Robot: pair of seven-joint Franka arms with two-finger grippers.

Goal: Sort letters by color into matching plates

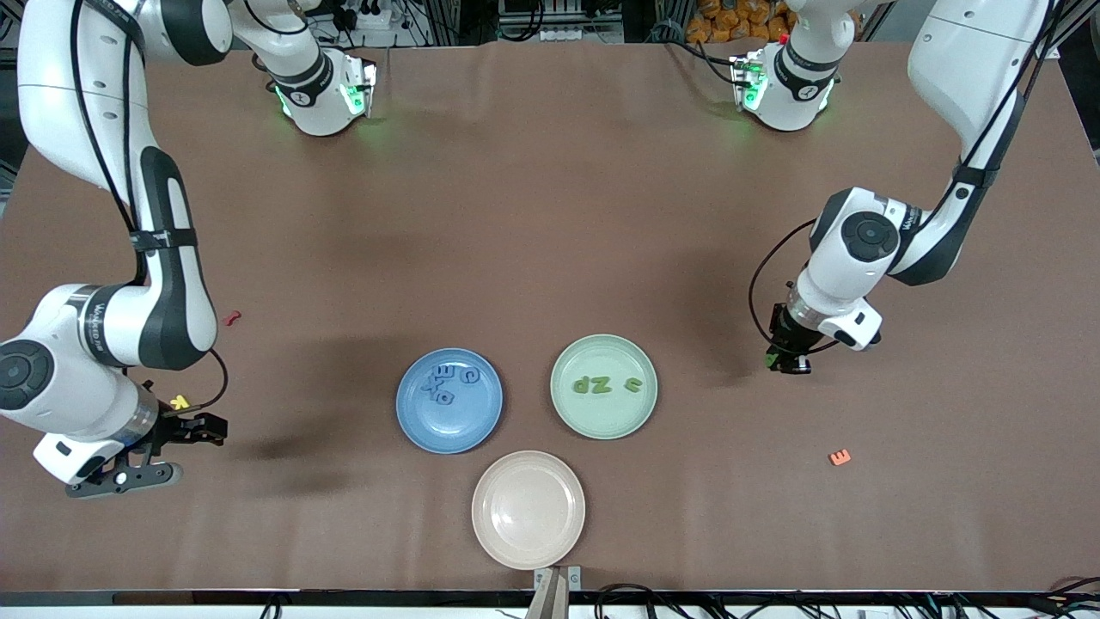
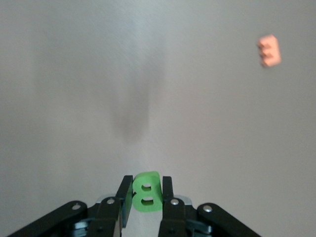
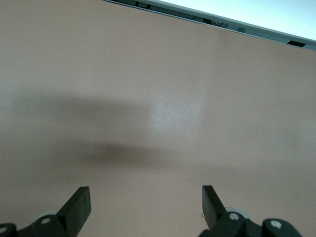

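Showing, left wrist only: green B (image 2: 146, 191)

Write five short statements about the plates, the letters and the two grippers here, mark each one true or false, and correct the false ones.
1. The left gripper is shut on a green letter B. True.
2. The green plate holds four green letters. False: three lie in it, and the fourth is the one in the left gripper.
3. The right gripper is open and holds nothing. True.
4. The beige-pink plate holds a red letter. False: nothing lies in it; it is the plate nearest the front camera.
5. The blue letters lie scattered on the table. False: the blue letters are bunched together in the blue plate.
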